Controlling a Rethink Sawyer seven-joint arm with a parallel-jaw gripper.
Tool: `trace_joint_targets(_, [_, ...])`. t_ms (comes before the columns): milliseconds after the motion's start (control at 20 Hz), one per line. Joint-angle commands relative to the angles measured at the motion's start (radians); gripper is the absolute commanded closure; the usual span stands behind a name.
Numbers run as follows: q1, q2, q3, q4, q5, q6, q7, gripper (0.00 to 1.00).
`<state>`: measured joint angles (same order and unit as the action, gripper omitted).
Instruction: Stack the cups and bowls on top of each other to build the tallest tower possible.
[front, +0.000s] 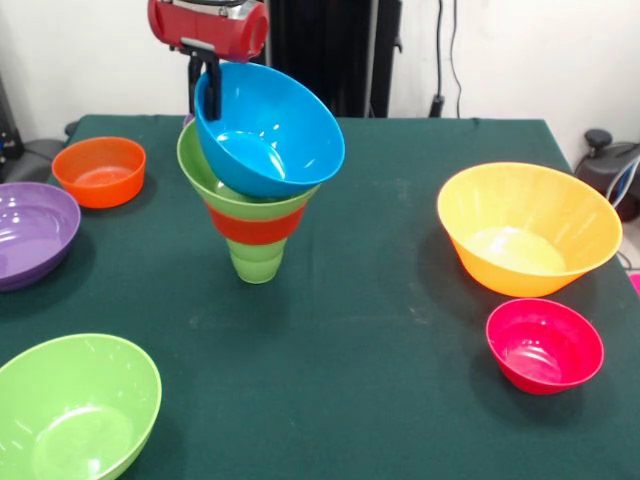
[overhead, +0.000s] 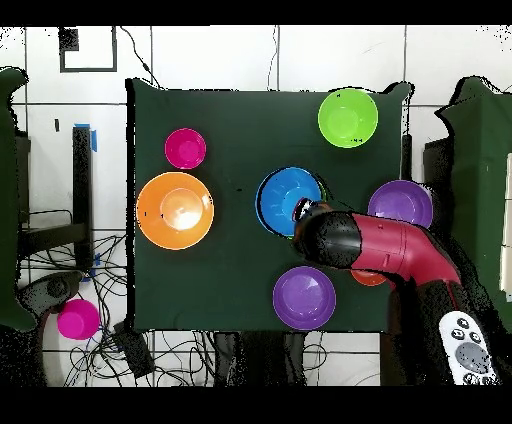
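The tower stands left of the table's middle: a light-green cup (front: 257, 262) at the base, an orange-red bowl (front: 256, 226) in it, then a lime-green bowl (front: 206, 176). A blue bowl (front: 270, 130) sits tilted on top, its mouth tipped toward the camera. My gripper (front: 205, 85) comes down from above and is shut on the blue bowl's far-left rim, one black finger inside and one outside. In the overhead view the gripper (overhead: 302, 212) sits at the edge of the blue bowl (overhead: 286, 200), and the red arm covers what lies behind it.
Loose bowls ring the tower: small orange-red (front: 98, 170), purple (front: 30, 232), lime-green (front: 75, 405), large orange (front: 528, 228), pink-red (front: 545, 345). Overhead shows a second purple bowl (overhead: 304, 297) near the arm. A pink bowl (overhead: 77, 319) lies off the table.
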<state>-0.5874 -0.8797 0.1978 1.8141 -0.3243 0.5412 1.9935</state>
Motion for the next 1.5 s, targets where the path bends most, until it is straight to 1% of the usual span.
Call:
trace_joint_targets(50, [0.030,0.043,0.071,0.034,-0.022,-0.063,0.006,1.00])
trace_joint_targets(250, [0.028,0.046,0.073,0.034,-0.023,-0.067,0.004,1.00])
trace_joint_targets(350, [0.031,0.045,0.069,0.029,-0.034,-0.078,0.003,1.00])
trace_joint_targets(400, [0.029,0.046,0.071,0.025,-0.038,-0.083,-0.004,0.00])
trace_joint_targets(550, [0.024,0.048,0.077,0.015,-0.049,-0.087,-0.022,0.00])
trace_joint_targets(700, [0.014,0.052,0.087,0.010,-0.045,-0.081,-0.038,0.00])
trace_joint_targets(1500, [0.005,0.051,0.093,0.004,-0.037,-0.063,-0.048,0.00])
